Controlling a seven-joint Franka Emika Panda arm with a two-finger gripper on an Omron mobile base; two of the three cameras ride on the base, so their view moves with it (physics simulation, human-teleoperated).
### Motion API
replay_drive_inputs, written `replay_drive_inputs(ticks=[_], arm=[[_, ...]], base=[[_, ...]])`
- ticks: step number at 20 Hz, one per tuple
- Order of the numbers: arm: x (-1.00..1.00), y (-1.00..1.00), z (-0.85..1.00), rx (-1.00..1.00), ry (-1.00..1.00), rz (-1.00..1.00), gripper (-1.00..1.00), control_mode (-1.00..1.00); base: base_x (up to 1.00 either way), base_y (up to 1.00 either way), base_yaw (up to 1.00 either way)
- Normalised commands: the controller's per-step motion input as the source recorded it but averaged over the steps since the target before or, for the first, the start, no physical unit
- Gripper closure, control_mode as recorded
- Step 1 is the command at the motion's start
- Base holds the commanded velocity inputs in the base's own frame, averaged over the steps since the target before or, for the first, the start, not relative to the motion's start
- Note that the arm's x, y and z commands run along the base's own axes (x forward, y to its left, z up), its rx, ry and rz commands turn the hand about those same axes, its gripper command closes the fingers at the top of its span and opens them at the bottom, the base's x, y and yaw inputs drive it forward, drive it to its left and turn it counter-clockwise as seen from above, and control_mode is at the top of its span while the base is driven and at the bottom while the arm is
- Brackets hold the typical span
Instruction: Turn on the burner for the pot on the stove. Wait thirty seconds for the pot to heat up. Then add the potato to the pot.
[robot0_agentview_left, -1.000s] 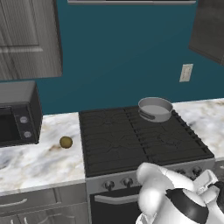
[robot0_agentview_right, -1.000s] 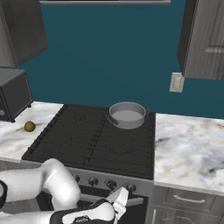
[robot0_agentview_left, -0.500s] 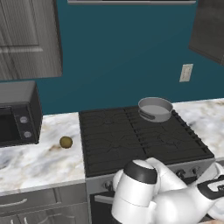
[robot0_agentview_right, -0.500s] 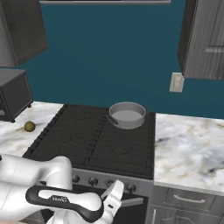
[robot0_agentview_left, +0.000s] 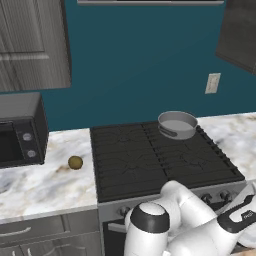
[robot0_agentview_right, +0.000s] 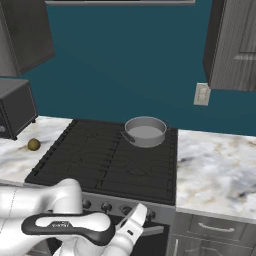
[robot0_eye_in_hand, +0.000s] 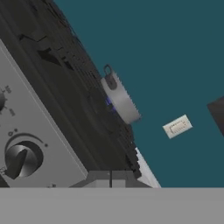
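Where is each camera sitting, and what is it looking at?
Left base view: behind the arm on its left, looking down at the stove, pot, potato and microwave; white arm at lower right.
Right base view: behind on the right, same stove, pot and potato; arm at lower left.
Hand view: on the hand, tilted, close to a knob on the stove front, looking up across the grates to the pot; shut fingers at the bottom.
All three share the pot and the wall outlet.
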Motion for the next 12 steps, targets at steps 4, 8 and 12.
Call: replay_drive_inputs(ticks=[4, 8, 12], arm=[[-0.01, -0.08, 0.0, 0.0, 0.0, 0.0, 1.0, -1.0], [0.0, 0.0, 0.0, 0.0, 0.0, 0.0, 1.0, -1.0], [0.05, 0.0, 0.0, 0.0, 0.0, 0.0, 1.0, -1.0]], base=[[0.0, 0.0, 0.0], [0.0, 0.0, 0.0], [0.0, 0.0, 0.0]])
